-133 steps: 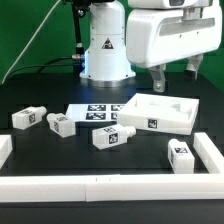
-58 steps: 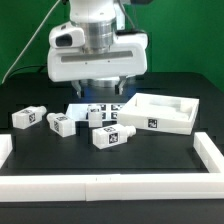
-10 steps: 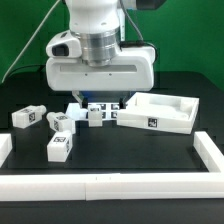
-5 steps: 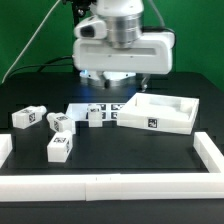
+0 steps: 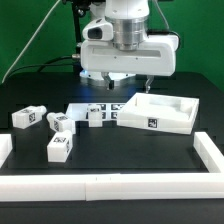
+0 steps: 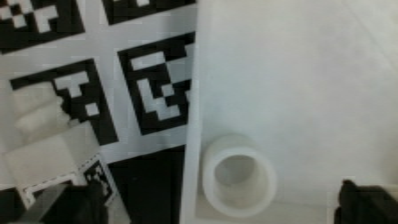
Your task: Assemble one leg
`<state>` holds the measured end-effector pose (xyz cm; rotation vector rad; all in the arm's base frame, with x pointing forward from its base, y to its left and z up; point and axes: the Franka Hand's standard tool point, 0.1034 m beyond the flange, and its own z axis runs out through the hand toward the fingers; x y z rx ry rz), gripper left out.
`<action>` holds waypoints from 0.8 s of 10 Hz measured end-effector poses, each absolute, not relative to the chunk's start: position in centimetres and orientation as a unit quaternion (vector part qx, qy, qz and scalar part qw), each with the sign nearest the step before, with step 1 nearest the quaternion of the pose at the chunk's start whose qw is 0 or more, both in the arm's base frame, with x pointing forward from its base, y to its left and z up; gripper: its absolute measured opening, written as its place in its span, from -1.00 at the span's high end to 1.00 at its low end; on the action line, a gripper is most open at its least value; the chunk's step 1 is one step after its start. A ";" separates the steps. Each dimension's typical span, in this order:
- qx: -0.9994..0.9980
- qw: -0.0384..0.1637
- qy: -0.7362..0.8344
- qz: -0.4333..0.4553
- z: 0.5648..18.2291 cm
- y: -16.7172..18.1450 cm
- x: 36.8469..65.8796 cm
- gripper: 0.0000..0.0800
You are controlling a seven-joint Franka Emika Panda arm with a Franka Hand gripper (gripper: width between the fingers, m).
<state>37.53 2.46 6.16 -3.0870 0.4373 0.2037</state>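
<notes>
Four white legs with square markers lie on the black table in the exterior view: one at the far left (image 5: 27,117), one beside it (image 5: 62,123), one standing by the marker board (image 5: 95,115), and one nearer the front (image 5: 60,148). My gripper (image 5: 127,84) hangs open and empty above the marker board and the left edge of the large white tray-like piece (image 5: 160,112). In the wrist view the gripper (image 6: 221,198) is open, its dark fingers (image 6: 68,200) set wide apart over the tray-like piece (image 6: 302,90), which has a round hole (image 6: 237,176). One leg shows there, at the lower left.
The marker board (image 5: 100,107) lies behind the legs and also fills part of the wrist view (image 6: 107,80). White rails border the table at the front (image 5: 110,186), the exterior view's left (image 5: 5,146) and right (image 5: 210,152). The robot base stands at the back.
My gripper has come down and moved toward the exterior view's left, from high over the tray-like piece's right side to above its left edge. The legs have stayed put over the last second.
</notes>
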 end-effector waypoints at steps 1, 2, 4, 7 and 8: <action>-0.989 0.002 0.140 0.050 4.5 2.5 36.1 -0.62; -0.989 -0.002 0.140 0.048 3.1 2.7 35.0 -0.62; -0.990 -0.010 0.134 0.040 1.1 2.9 34.8 -0.62; -0.990 -0.011 0.133 0.041 0.8 2.9 34.7 -0.32; -0.990 -0.011 0.133 0.041 0.8 2.9 34.7 0.03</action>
